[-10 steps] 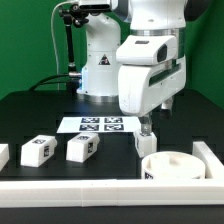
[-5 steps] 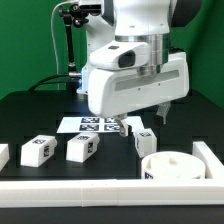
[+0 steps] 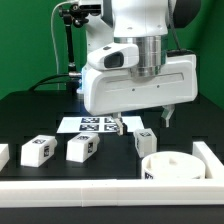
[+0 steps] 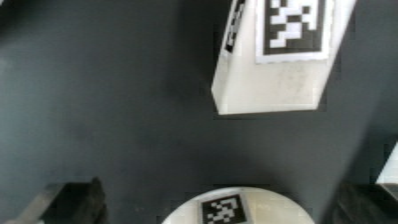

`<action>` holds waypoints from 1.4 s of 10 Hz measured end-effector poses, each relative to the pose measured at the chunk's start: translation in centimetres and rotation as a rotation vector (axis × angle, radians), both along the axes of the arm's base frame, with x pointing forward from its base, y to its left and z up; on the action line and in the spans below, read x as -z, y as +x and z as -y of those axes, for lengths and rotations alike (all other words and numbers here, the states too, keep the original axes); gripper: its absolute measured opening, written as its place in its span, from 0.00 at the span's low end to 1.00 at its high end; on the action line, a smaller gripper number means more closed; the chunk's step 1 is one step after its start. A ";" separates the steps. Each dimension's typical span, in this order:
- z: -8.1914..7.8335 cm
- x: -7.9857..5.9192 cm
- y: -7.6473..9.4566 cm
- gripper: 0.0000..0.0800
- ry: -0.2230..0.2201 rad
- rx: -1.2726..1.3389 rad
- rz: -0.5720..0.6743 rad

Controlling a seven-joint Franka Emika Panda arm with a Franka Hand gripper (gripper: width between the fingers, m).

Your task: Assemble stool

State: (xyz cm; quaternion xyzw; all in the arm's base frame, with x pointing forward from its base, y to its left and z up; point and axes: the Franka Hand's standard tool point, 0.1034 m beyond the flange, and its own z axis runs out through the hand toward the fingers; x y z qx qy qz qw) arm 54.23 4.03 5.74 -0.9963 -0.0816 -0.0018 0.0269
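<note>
The round white seat disc (image 3: 172, 165) lies at the front on the exterior view's right. It also shows in the wrist view (image 4: 240, 207), with its tag. A short white leg (image 3: 146, 141) stands just behind it, and in the wrist view (image 4: 276, 60) it appears as a tagged block. Two more legs (image 3: 37, 150) (image 3: 82, 148) lie at the front on the exterior view's left, with a third leg (image 3: 2, 155) cut off by the frame edge. My gripper (image 3: 142, 122) hovers open and empty above the leg by the disc. Its fingers (image 4: 71, 200) are spread wide.
The marker board (image 3: 100, 124) lies flat behind the legs, partly hidden by my hand. A long white rail (image 3: 100, 190) borders the table's front, and another rail (image 3: 208, 152) runs along the exterior view's right. The robot base (image 3: 98, 75) stands at the back.
My hand has turned about its wrist and shifted toward the exterior view's left, so the fingers now stand wide apart over the leg. The leg, disc and other legs have not moved.
</note>
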 end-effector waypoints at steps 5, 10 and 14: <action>-0.2 0.6 -0.4 0.81 0.013 0.152 -0.036; -0.6 1.6 -1.7 0.81 0.005 0.132 -0.301; -1.1 1.8 -3.1 0.81 -0.052 0.172 -0.592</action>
